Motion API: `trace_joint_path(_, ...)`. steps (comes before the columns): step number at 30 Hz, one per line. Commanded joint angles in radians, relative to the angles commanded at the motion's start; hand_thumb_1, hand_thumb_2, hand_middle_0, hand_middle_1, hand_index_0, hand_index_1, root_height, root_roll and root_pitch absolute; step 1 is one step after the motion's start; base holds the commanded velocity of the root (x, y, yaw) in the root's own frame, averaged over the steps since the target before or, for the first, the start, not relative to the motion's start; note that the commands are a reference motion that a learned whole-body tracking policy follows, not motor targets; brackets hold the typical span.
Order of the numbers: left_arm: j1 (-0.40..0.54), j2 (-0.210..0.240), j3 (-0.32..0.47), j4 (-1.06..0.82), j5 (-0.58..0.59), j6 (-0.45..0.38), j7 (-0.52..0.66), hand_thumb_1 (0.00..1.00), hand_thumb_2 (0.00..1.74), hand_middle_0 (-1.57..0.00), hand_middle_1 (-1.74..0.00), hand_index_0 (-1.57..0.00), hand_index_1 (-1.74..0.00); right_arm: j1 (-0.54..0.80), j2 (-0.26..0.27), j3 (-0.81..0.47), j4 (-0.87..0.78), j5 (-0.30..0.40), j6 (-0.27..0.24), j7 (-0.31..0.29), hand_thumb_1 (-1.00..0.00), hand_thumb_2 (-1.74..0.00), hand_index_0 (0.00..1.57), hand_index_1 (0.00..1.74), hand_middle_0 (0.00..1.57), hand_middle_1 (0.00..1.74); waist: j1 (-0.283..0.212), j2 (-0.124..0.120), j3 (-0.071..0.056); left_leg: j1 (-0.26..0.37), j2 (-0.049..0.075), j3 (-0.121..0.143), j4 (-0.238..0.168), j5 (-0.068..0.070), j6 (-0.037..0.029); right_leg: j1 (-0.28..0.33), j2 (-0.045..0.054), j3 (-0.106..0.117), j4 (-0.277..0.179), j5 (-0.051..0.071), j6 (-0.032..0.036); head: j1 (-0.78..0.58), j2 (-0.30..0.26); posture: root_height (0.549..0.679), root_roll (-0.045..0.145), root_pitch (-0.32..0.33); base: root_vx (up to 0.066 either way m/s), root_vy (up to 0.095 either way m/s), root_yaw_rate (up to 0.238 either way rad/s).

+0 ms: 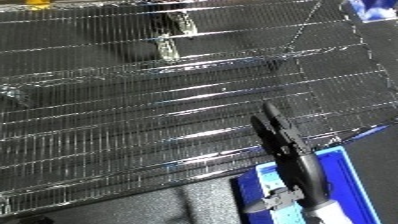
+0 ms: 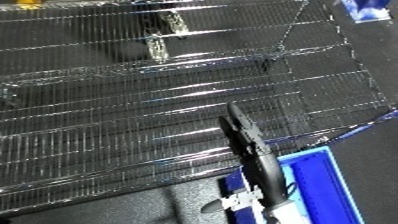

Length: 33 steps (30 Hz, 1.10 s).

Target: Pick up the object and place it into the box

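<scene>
My right hand (image 1: 277, 134) reaches up from the lower right, its black fingers straight and close together, and it holds nothing. It hangs over the near right edge of a large shiny wire-mesh surface (image 1: 133, 115). Right below the hand and forearm sits the blue bin (image 2: 318, 186), with its rim against the mesh's lower right corner. Two small pale elongated things (image 1: 169, 49) lie at the upper middle of the mesh, far from the hand; I cannot tell what they are. My left hand shows in neither view.
A yellow thing (image 1: 35, 2) pokes in at the top left corner. At the top right lies a blue and white thing (image 1: 373, 10). Dark floor or tabletop (image 1: 133, 210) runs along the bottom, left of the bin.
</scene>
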Motion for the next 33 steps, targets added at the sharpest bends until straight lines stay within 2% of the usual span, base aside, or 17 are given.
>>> trace_joint_path(8, 0.008, -0.003, -0.003, 0.019, 0.004, 0.009, 0.0, 1.0, 1.74, -1.57, -1.74, -1.57, -1.74, -0.003, 0.032, 0.022, 0.035, 0.014, -0.006, -0.041, 0.0, 0.0, 0.0, 0.0, 0.0, 0.0, 0.019, 0.0, 0.004, 0.009, -0.008, -0.011, -0.011, 0.015, 0.0017, 0.008, -0.0135, -0.013, 0.016, -0.005, 0.0023, -0.036, -0.02, 0.65, 0.055, -0.1, 0.042, 0.021, 0.112)
trace_joint_path(18, 0.02, -0.004, -0.021, 0.012, 0.014, 0.009, 0.0, 1.0, 1.74, -1.57, -1.74, -1.57, -1.74, 0.032, 0.035, 0.03, 0.061, 0.017, -0.028, -0.046, 0.0, 0.0, 0.0, 0.0, 0.0, 0.0, 0.013, 0.001, 0.006, 0.011, -0.009, -0.007, 0.002, 0.01, 0.0028, 0.004, -0.024, -0.011, 0.034, -0.006, 0.0072, -0.038, -0.028, 0.648, 0.056, -0.112, 0.021, 0.018, 0.019)
trace_joint_path(28, 0.032, -0.006, -0.028, 0.003, 0.027, 0.021, 0.002, 1.0, 1.74, -1.57, -1.74, -1.57, -1.74, 0.052, 0.026, 0.015, 0.052, -0.003, -0.055, -0.057, 0.0, 0.0, 0.0, 0.0, 0.0, 0.0, -0.001, 0.0, 0.006, 0.008, -0.002, 0.002, 0.016, 0.003, 0.0016, -0.004, -0.0232, 0.0, 0.039, -0.003, 0.0118, -0.024, -0.026, 0.647, 0.055, -0.114, 0.011, -0.004, -0.035)
trace_joint_path(33, 0.037, -0.003, -0.027, 0.004, 0.032, 0.026, -0.006, 1.0, 1.74, -1.57, -1.74, -1.57, -1.74, 0.056, 0.015, -0.004, 0.051, -0.019, -0.07, -0.068, 0.0, 0.0, 0.0, 0.0, 0.0, 0.0, -0.009, 0.002, 0.007, 0.005, 0.002, 0.008, 0.023, -0.001, 0.001, -0.011, -0.0216, 0.007, 0.04, 0.001, 0.0137, 0.0, 0.009, 0.646, 0.054, -0.114, 0.026, -0.018, -0.054)
